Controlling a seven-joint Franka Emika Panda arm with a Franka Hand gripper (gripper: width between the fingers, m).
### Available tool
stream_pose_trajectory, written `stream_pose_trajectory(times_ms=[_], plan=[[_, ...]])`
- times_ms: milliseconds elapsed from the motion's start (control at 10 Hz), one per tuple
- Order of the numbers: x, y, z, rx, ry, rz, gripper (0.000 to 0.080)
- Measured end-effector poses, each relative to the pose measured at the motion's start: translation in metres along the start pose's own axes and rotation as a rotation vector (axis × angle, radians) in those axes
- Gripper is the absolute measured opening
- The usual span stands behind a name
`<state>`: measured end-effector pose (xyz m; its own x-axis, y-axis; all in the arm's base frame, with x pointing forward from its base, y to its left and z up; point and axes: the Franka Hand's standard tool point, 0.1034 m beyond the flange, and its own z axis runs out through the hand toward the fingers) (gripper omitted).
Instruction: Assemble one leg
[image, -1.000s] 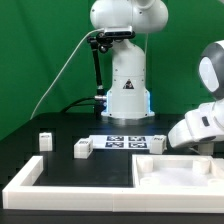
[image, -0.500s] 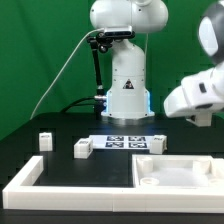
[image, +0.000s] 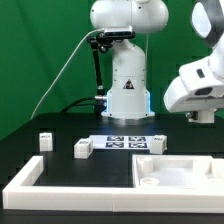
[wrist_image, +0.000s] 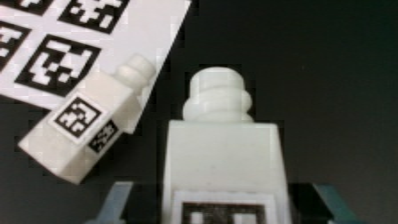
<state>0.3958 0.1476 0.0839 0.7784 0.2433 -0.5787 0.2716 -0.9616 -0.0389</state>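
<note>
Leg (wrist_image: 222, 150) clamped between the two grey fingers of the tool (wrist_image: 222, 203), closed on the tagged end, with the ribbed tip free. Held over the black worktop (wrist_image: 329, 60), off to one side of the marker board (wrist_image: 71, 40). Second leg (wrist_image: 93, 125) lying with its tip at the marker board's edge, apart from the held one.

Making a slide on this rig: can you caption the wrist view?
A leg gripped between the jaws over the black table, a second leg beside the marker board.
</note>
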Motion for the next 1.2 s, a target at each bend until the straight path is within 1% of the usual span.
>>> stream_pose_trajectory(times_ms=[100, 200, 300, 400, 500, 600, 700, 800, 900, 1000, 1100, 1200], plan=[[0.005, 0.003, -0.004, -0.006, 0.100, -0.015, 0.0290], [0.014, 0.012, -0.014, -0.008, 0.187, -0.036, 0.0290], [0.016, 0.017, -0.026, -0.010, 0.229, -0.033, 0.0290], [0.022, 0.022, -0.043, -0.012, 0.307, -0.031, 0.0290], [0.028, 0.022, -0.047, -0.014, 0.415, -0.030, 0.0290], [0.027, 0.022, -0.044, -0.018, 0.479, -0.030, 0.0290], [0.030, 0.022, -0.047, -0.020, 0.599, -0.032, 0.0290], [0.032, 0.022, -0.047, -0.019, 0.692, -0.037, 0.0290], [0.037, 0.025, -0.039, -0.020, 0.801, -0.065, 0.0290], [0.046, 0.032, -0.044, -0.035, 0.885, -0.095, 0.0290], [0.054, 0.036, -0.056, -0.039, 0.956, -0.092, 0.0290], [0.060, 0.036, -0.065, -0.046, 1.049, -0.100, 0.0291]])
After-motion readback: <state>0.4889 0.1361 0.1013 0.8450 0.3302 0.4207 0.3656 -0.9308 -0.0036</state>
